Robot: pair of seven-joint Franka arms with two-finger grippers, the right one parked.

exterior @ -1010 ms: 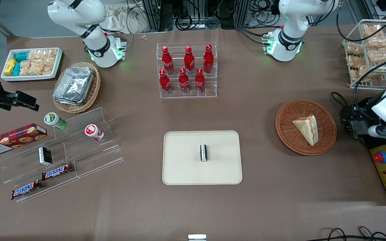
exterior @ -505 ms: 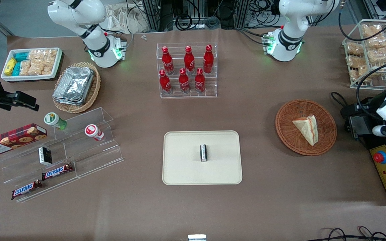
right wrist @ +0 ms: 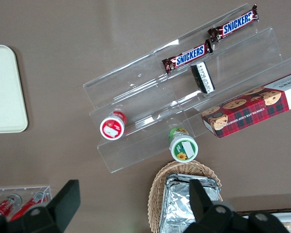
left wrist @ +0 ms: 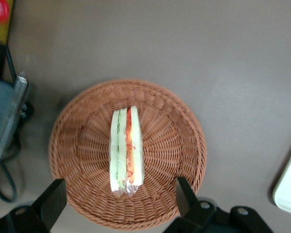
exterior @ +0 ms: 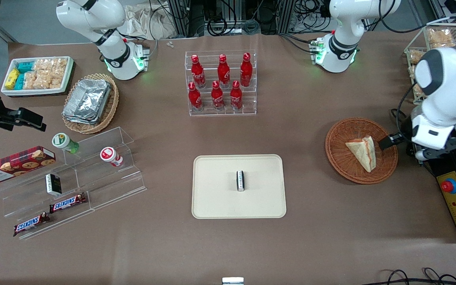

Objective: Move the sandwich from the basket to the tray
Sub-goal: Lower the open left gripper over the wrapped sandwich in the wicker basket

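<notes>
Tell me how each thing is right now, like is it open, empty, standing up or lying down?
gripper: open, above the basket's rim.
sandwich: lying in the basket, not held.
basket: holding only the sandwich.
tray: holding one small dark packet.
red bottles: upright in their clear rack.
Snickers bars: lying flat on the clear shelf.

i see even, fairly bright overhead light across the brown table [exterior: 311,221], with only soft, short shadows beside the tray [exterior: 212,206] and the basket [exterior: 339,166]. green indicator lights glow at the arm bases. in the left wrist view the sandwich [left wrist: 126,148] is overexposed, its pale bread almost washed out, and the gripper [left wrist: 117,204], spread wide over the basket, looks dark and soft-edged. the foil containers [exterior: 87,101] throw small glints.
</notes>
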